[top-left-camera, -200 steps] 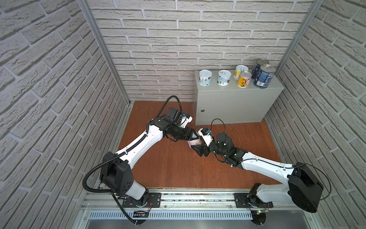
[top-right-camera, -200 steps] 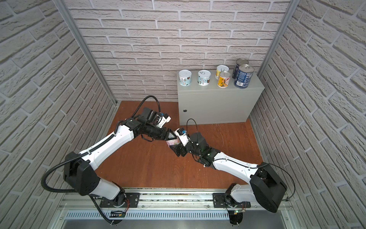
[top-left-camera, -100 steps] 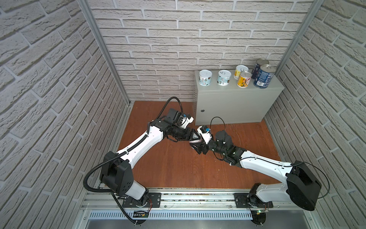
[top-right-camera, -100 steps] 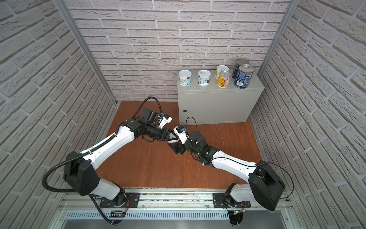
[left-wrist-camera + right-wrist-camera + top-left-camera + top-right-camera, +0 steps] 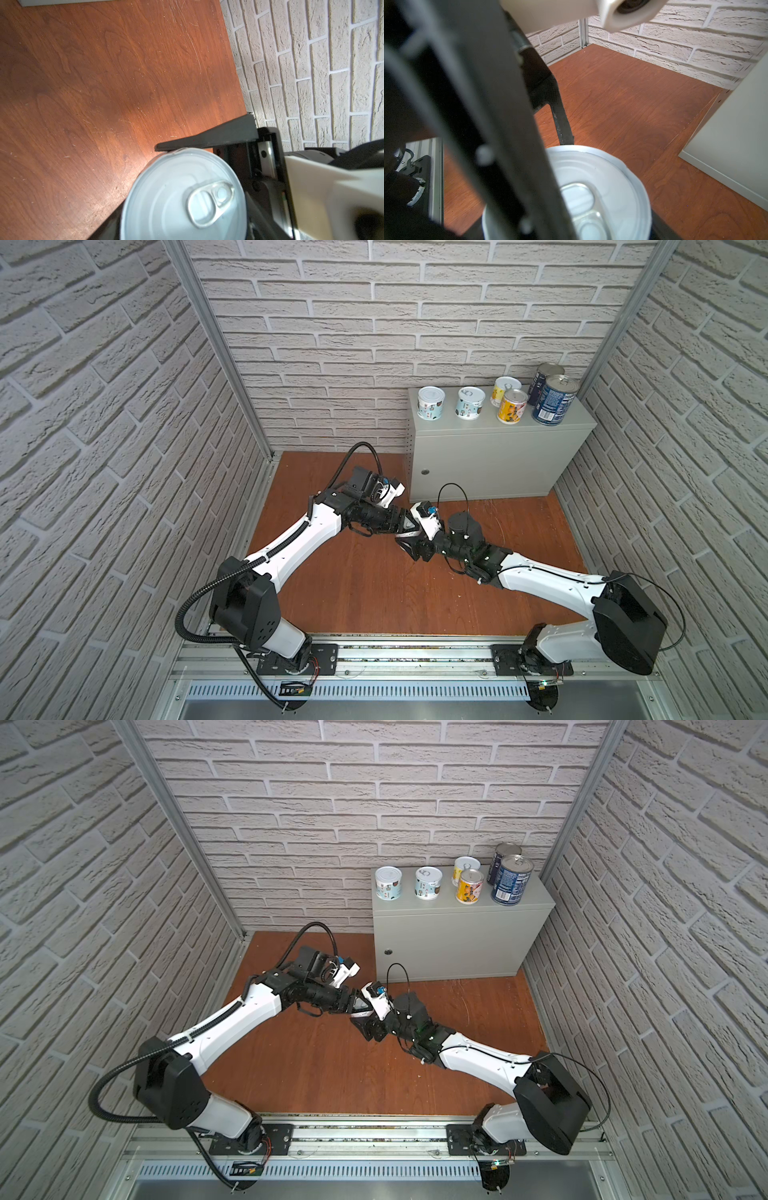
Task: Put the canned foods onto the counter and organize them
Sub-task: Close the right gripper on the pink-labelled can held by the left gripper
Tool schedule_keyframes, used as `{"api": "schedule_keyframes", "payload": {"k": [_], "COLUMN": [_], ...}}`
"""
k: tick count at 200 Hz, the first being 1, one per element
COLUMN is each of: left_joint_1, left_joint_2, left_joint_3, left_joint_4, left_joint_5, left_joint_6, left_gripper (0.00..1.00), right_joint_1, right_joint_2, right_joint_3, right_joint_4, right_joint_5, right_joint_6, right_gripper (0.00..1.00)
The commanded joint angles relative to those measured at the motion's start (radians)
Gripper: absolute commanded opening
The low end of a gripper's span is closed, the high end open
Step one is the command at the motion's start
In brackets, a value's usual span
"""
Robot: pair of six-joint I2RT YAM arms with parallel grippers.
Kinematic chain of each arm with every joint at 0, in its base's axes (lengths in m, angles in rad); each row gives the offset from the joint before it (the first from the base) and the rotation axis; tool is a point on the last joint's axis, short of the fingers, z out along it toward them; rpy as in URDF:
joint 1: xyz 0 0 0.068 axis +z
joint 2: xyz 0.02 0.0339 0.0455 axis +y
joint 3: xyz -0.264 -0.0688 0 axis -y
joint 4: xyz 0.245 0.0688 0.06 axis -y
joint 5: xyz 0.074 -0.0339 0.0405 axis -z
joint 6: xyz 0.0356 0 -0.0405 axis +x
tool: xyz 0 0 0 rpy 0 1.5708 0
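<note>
A short can with a white pull-tab lid (image 5: 182,193) is held above the wooden floor, where both grippers meet. My left gripper (image 5: 402,524) is shut on its sides. My right gripper (image 5: 411,545) comes from the opposite side. One of its black fingers (image 5: 207,137) lies against the can's rim. The same lid (image 5: 602,187) fills the space between the right jaws, partly hidden by the left gripper's dark body (image 5: 477,104). In both top views the grippers hide most of the can. Several cans (image 5: 512,406) stand on the grey counter (image 5: 490,464).
On the counter top, two white patterned cans (image 5: 388,883) stand left, yellow and orange ones in the middle, and two tall blue ones (image 5: 512,880) at the right end. Brick walls (image 5: 124,406) close in three sides. The rail (image 5: 415,655) runs along the front.
The right gripper's jaws have narrowed onto the can that the left gripper holds. The right arm has drifted slightly toward the left.
</note>
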Motion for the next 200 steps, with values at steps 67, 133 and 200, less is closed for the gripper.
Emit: {"api": "schedule_keyframes", "payload": {"k": [67,133,200], "left_joint_1": [0.013,0.018,0.018], "left_joint_2": [0.012,0.026,0.028], "left_joint_3": [-0.006,-0.030,-0.054], "left_joint_4": [0.098,0.119,0.134], "left_joint_5": [0.097,0.094,0.106], "left_joint_6": [-0.002,-0.016,-0.014], "left_gripper": [0.52,0.78,0.98], "right_joint_1": [0.007,0.005,0.005], "right_joint_2": [0.015,-0.006,-0.025], "right_joint_3": [0.030,0.026,0.026], "right_joint_4": [0.062,0.072,0.040], "right_joint_5": [0.014,0.069,0.107], "right_joint_6": [0.014,0.060,0.060], "right_gripper": [0.66,0.61,0.59]}}
